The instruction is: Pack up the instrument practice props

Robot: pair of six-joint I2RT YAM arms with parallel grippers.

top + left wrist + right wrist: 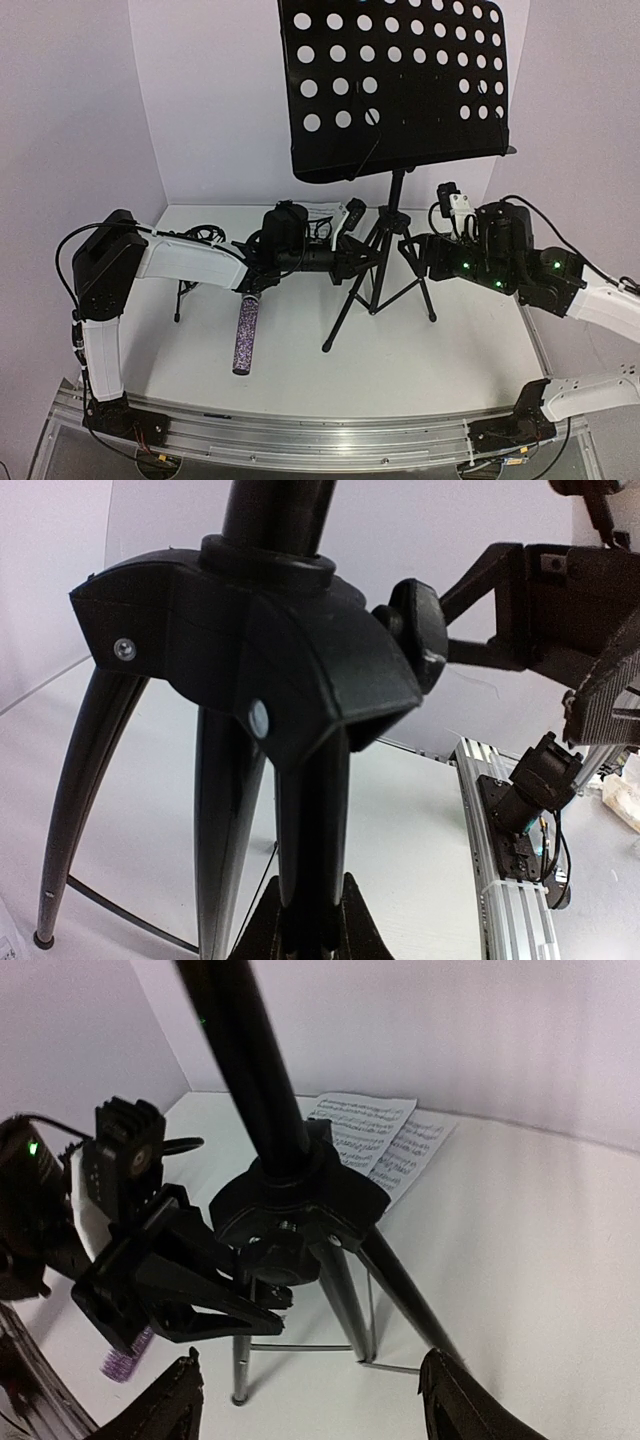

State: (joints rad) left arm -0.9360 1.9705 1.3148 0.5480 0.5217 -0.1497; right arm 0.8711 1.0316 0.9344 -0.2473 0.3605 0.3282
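Observation:
The tall black perforated music stand (395, 75) stands mid-table on its tripod (385, 270). My left gripper (362, 262) is shut on one tripod leg just below the hub; in the left wrist view the leg (310, 810) runs between its fingers (262, 930). My right gripper (415, 255) is open and empty, right of the hub (290, 1200), its fingertips (165, 1405) spread wide. The glittery purple microphone (245, 340) lies in front of the left arm. White sheet-music pages (385, 1140) lie behind the stand. The small black tripod mic stand (203, 236) is partly hidden behind the left arm.
White walls enclose the table at the back and both sides. A metal rail (300, 430) runs along the near edge and also shows in the left wrist view (510, 880). The music stand's desk overhangs both grippers.

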